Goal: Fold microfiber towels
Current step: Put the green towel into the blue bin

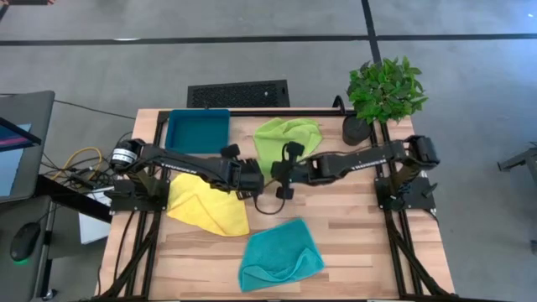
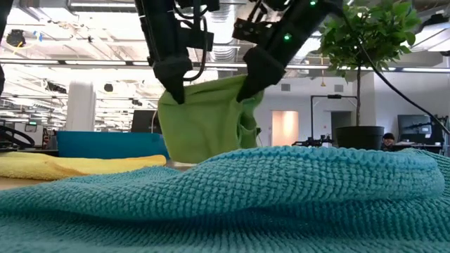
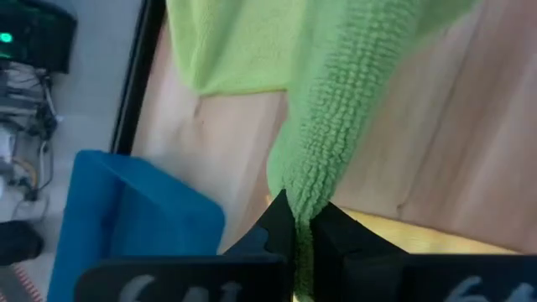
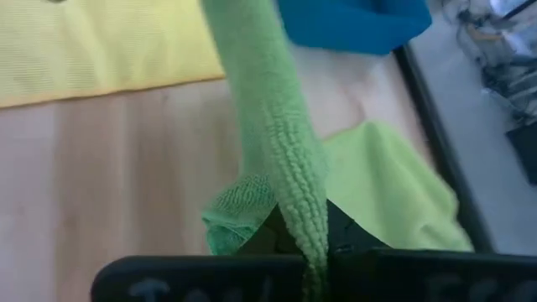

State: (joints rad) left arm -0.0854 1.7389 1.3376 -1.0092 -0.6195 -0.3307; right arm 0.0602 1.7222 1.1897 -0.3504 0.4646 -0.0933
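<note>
Both tools pinched shut on the same lime green towel [image 2: 211, 119]: left tool [image 3: 295, 225] has one corner, right tool [image 4: 312, 239] the other, each with cloth clamped between the fingers. Low view shows the towel hanging slack between the two tools, lifted clear of the tabletop [image 1: 369, 235]; its far portion trails down onto the wood near the back middle. In the high view the tools meet near the tabletop centre, left arm reaching in from the left, right arm from the right. Yellow towel [image 1: 205, 205] lies crumpled at left-centre, just beside the left arm. Teal towel [image 1: 281, 256] lies bunched at the front middle, well apart from both tools. Dark-teal tray [image 1: 197, 130] sits at the back left corner, potted plant [image 1: 384, 92] at back right. Only one lime green cloth is clearly distinguishable; can't tell if a second lies under it.
</note>
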